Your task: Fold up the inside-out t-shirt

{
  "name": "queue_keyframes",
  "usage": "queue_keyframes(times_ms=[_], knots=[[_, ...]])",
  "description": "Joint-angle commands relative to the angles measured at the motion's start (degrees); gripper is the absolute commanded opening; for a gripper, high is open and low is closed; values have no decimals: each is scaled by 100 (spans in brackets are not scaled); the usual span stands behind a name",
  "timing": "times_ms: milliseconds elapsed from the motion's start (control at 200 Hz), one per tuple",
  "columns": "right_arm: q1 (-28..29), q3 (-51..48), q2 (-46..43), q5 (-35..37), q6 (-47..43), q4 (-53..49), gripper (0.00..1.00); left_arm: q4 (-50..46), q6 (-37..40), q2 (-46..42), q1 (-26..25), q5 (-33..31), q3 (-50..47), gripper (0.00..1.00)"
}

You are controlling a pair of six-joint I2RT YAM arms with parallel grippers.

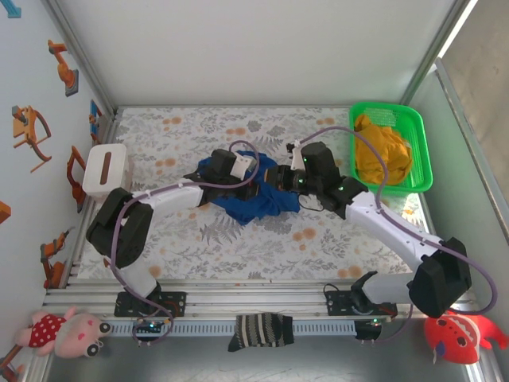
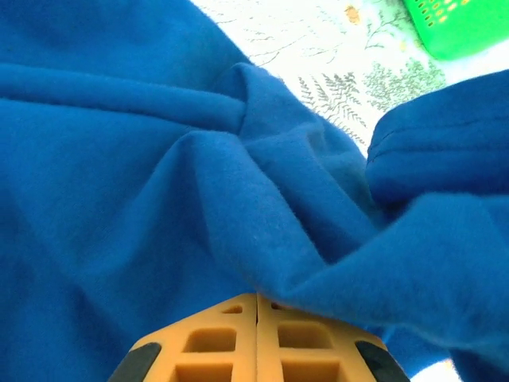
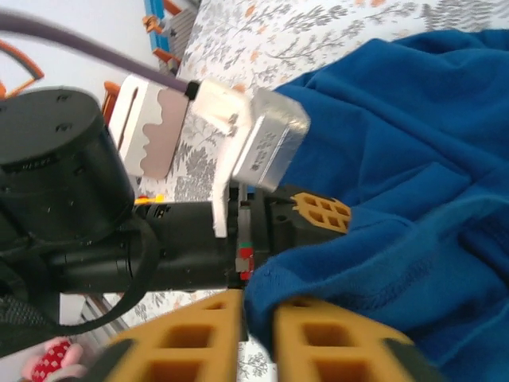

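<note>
Left claw [image 2: 256, 299] has its fingers pressed together, blue cloth bunched over their tips. The inside-out t-shirt [image 1: 248, 203] lies crumpled mid-desk [image 1: 175, 139], between the two claws. Right claw [image 3: 256, 310] stands slightly apart, a fold of the shirt lying in the gap. A green basket [image 1: 420, 139] sits far right

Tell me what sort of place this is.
Probably a robot lab cell for laundry practice: two arms bolted to a walled table, a blue t-shirt between them, and a green basket holding a yellow garment.
</note>
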Motion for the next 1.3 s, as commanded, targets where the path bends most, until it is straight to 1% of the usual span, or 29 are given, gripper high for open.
queue_keyframes(times_ms=[0, 15, 40, 50, 80, 130, 185, 260, 356, 451, 546, 651, 731, 866, 961, 1117, 1252, 1292], knots=[[61, -28, -75, 367, -48, 102, 37, -333, -81, -367, 102, -519, -195, 4], [60, -19, -106, 435, -94, 42, 39, -373, -97, -414, 131, -589, -223, 8], [45, 15, -167, 575, -164, -68, 42, -424, -139, -540, 185, -730, -282, 19], [37, 29, -179, 614, -192, -106, 43, -452, -158, -583, 204, -791, -308, 22], [-24, 76, -210, 702, -275, -244, 44, -512, -218, -728, 291, -943, -383, 33], [-84, 215, -214, 815, -464, -485, 45, -597, -285, -1008, 430, -1095, -503, 46], [-131, 386, -153, 955, -705, -799, 46, -729, -368, -1324, 569, -1388, -600, 54], [-133, 566, 29, 1070, -989, -1174, 46, -963, -513, -1706, 790, -1670, -686, 61], [-97, 549, 266, 867, -1048, -1245, 47, -1457, -735, -2035, 1044, -2034, -658, 73], [144, 415, 436, 695, -939, -1089, 48, -1925, -893, -2131, 1330, -1983, -589, 75], [542, 379, 668, 898, -847, -1114, 49, -2226, -974, -2093, 1537, -1818, -605, 77], [921, 368, 969, 1436, -734, -1293, 49, -2350, -989, -1971, 1641, -1765, -683, 78], [1079, 373, 1163, 1917, -662, -1544, 49, -2368, -1052, -1851, 1711, -1662, -741, 79], [1115, 113, 1204, 2593, -374, -1733, 49, -2337, -1067, -1627, 1743, -1562, -759, 80], [1109, -53, 1113, 2924, -233, -1805, 50, -2337, -1051, -1468, 1756, -1656, -737, 80], [1115, -127, 1151, 3040, -229, -1762, 50, -2132, -1039, -1122, 1778, -1597, -682, 80], [1106, 94, 1497, 3048, -336, -1701, 50, -1914, -1030, -726, 1778, -1455, -537, 81], [1097, 187, 1612, 3049, -375, -1692, 48, -1850, -1044, -606, 1778, -1433, -492, 81]])
